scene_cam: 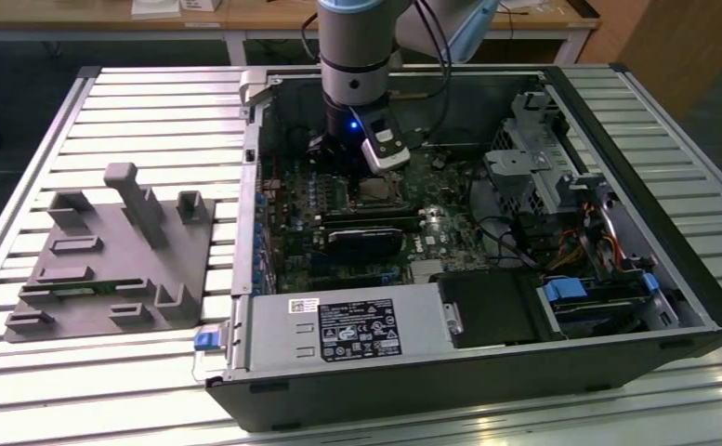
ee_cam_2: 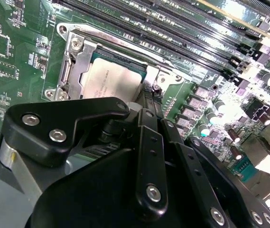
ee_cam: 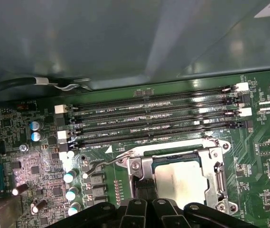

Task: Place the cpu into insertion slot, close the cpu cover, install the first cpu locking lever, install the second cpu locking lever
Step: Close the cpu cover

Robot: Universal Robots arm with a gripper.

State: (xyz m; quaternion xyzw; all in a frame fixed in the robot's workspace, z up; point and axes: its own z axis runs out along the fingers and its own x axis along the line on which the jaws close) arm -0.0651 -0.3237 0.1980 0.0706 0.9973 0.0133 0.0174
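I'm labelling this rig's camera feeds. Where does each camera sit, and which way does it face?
Exterior view: off the arm, high outside the open computer case, looking down into it; the arm shows.
First wrist view: on the arm, looking past the tool at the cpu and memory slots.
Second wrist view: on the arm, facing the cpu across the tool's black links.
Both wrist views share cpu and tool.
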